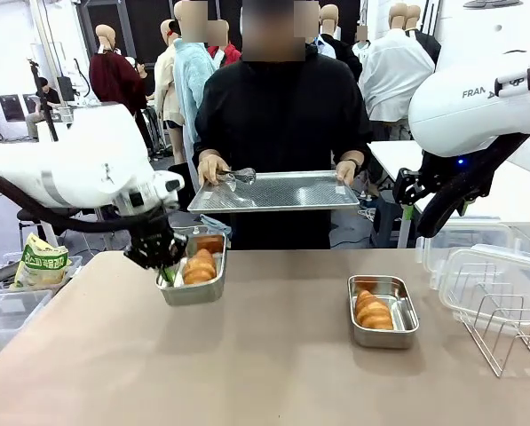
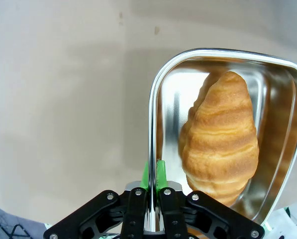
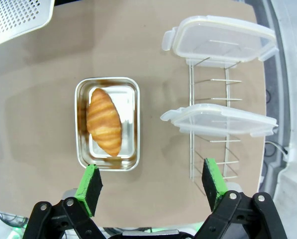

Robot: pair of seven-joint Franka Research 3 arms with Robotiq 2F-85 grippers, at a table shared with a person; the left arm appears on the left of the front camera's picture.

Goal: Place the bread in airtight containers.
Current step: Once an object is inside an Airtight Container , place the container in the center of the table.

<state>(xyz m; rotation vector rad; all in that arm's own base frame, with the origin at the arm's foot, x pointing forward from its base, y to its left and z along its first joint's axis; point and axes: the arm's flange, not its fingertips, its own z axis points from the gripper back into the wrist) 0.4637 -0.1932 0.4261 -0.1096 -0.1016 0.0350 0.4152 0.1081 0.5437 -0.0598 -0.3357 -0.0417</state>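
Both pieces of bread are already in tins, so the filling looks done and the closing is what remains. A golden-brown, ridged crescent croissant [image 1: 200,264] lies in the small rectangular shiny steel tin on the robot's left [image 1: 192,293], near the far edge of the tan counter [image 1: 265,373]. The left gripper [image 2: 152,175] is closed tight on this left tin's rim, the thin steel edge pinched between its green pads [image 2: 161,173]. The tin is raised off the counter.

A second croissant [image 3: 104,121] lies diagonally in the matching right tin [image 3: 130,97], which sits on the counter near a wire rack [image 3: 208,149]. Two clear white-rimmed plastic lids [image 3: 218,37] lie on that rack, well apart from the left tin, and neither tin is covered. The right gripper [image 3: 150,181] hangs above the right tin with its jaws spread wide and nothing between them.

Across the counter a person holds a large flat perforated steel tray [image 1: 273,191] with metal tongs [image 1: 238,175] resting on it; I see no bread on it. By my reading, what is left is to take the lids from the rack and press one onto each tin.
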